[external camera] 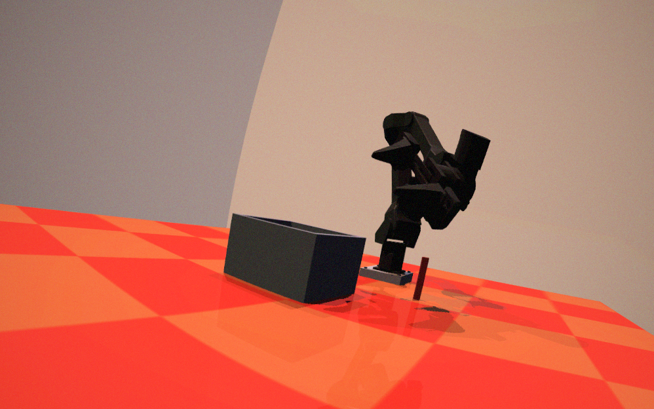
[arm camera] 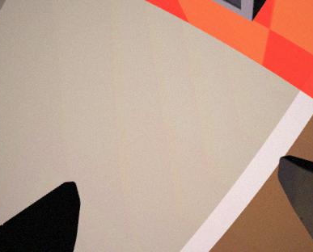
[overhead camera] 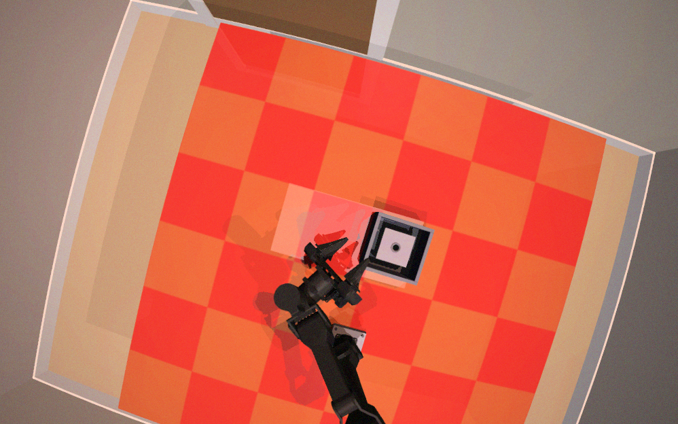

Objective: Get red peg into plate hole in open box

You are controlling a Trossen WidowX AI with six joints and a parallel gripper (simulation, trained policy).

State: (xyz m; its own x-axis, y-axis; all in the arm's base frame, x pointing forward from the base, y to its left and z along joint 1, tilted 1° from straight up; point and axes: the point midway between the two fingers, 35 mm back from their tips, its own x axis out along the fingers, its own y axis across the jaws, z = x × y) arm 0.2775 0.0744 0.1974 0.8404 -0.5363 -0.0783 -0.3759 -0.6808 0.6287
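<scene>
The red peg [external camera: 421, 278] stands upright on the checkered surface, beside the box and apart from it, in the exterior view; I cannot pick it out clearly in the top view. The open grey box [overhead camera: 424, 257] [external camera: 269, 264] [arm camera: 247, 10] stands upright. The white plate [overhead camera: 405, 256] lies at its bottom, with a dark round hole [overhead camera: 395, 246] near the middle. My gripper [overhead camera: 358, 249] [external camera: 384, 172] [arm camera: 181, 181] is wide open and empty. It is tilted and hangs above the level of the box rim, to the box's left in the top view. The peg is well below the fingers.
The arm's base plate [external camera: 382, 274] sits on the checkered surface behind the box in the exterior view. A pale raised border [overhead camera: 615, 268] runs along the edge of the area in the top view. The wrist camera looks mostly at the wall, with only a corner of the box at top.
</scene>
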